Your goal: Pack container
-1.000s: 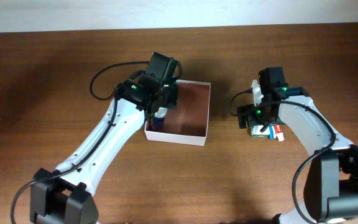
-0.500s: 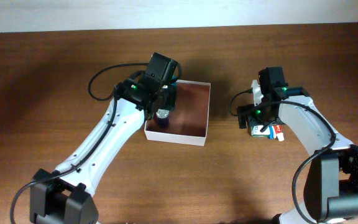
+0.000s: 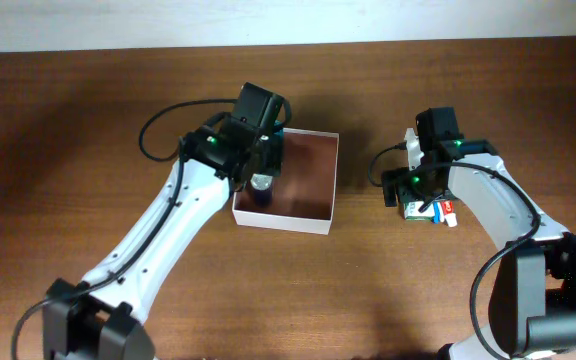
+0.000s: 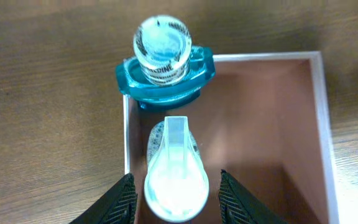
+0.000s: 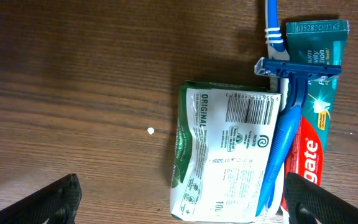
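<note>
The container (image 3: 333, 182) is a shallow square box with white walls and a reddish-brown inside; it also shows in the left wrist view (image 4: 324, 124). A small bottle with a clear cap (image 4: 174, 165) stands in the container's left corner, seen from above (image 3: 261, 184). My left gripper (image 4: 174, 200) is open around it, with a gap on each side. A teal bottle with a clear cap (image 4: 165, 65) stands in the container's back left corner. My right gripper (image 5: 191, 205) is open wide over a green-and-white packet (image 5: 229, 155).
A blue razor (image 5: 288, 124), a red-and-teal toothpaste tube (image 5: 316, 93) and a toothbrush handle (image 5: 272, 25) lie beside the packet on the right (image 3: 430, 212). The rest of the container's floor (image 3: 303, 180) holds nothing. The table is dark wood.
My left gripper has opened a little more. The right arm has not moved.
</note>
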Controlling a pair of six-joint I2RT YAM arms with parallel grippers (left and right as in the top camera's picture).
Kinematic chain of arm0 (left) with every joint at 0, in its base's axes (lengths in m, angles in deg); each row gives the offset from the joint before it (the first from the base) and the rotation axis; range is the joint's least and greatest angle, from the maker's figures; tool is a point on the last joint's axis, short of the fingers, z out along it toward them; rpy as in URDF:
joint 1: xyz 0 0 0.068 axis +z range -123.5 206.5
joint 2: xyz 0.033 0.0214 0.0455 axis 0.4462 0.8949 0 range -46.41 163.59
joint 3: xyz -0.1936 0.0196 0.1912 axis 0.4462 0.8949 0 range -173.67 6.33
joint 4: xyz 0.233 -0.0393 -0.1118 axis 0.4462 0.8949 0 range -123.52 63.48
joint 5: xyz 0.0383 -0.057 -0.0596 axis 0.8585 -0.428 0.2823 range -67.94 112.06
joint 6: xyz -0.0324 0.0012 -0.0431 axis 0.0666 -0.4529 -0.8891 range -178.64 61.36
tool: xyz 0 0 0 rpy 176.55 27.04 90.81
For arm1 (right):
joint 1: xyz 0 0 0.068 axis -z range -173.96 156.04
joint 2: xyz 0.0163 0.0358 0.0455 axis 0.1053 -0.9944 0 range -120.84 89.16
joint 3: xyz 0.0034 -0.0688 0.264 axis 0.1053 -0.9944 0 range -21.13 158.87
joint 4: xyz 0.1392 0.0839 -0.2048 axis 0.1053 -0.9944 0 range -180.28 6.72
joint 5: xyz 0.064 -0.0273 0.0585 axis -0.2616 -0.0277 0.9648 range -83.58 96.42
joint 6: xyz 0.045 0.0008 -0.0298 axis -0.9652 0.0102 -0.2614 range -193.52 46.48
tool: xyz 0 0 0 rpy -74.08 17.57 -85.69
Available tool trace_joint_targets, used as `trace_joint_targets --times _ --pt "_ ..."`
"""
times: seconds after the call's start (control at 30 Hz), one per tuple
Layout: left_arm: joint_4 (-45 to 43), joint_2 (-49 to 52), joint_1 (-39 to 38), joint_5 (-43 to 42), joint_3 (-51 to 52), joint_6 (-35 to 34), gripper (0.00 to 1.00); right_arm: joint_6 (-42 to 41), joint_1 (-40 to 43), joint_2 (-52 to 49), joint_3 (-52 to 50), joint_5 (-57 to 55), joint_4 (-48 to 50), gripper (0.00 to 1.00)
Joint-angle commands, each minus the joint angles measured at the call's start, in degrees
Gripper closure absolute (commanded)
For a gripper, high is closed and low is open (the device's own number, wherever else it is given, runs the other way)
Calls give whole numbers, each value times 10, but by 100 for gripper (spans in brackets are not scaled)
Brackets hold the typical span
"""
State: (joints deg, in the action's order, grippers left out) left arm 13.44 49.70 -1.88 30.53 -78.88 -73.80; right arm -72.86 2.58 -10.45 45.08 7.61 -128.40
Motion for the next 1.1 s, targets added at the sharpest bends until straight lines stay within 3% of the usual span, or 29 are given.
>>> trace_joint_targets --times 0.0,0.17,0.23,0.33,0.37,0.47,0.57,0.73,1.07 --pt "2 -54 3 17 -20 7 56 2 -3 -1 10 1 0 1" --pt "27 -57 3 -38 -20 7 57 2 -3 -1 10 1 0 1" --pt "42 -57 3 -38 -20 7 66 2 -3 -1 10 1 0 1" --pt "48 -57 0 -48 -20 7 96 2 -3 -1 10 1 0 1" --pt "49 -57 -1 -62 -20 7 99 2 -3 -1 10 1 0 1" --pt "53 -57 -15 -120 -18 7 99 2 -3 -1 10 1 0 1" --pt "54 -54 -38 -116 -18 7 99 2 -3 -1 10 1 0 1" --pt "54 -4 -104 -16 -15 7 99 2 -3 -1 10 1 0 2" --pt "47 109 -113 94 -14 7 99 2 -3 -1 10 1 0 1"
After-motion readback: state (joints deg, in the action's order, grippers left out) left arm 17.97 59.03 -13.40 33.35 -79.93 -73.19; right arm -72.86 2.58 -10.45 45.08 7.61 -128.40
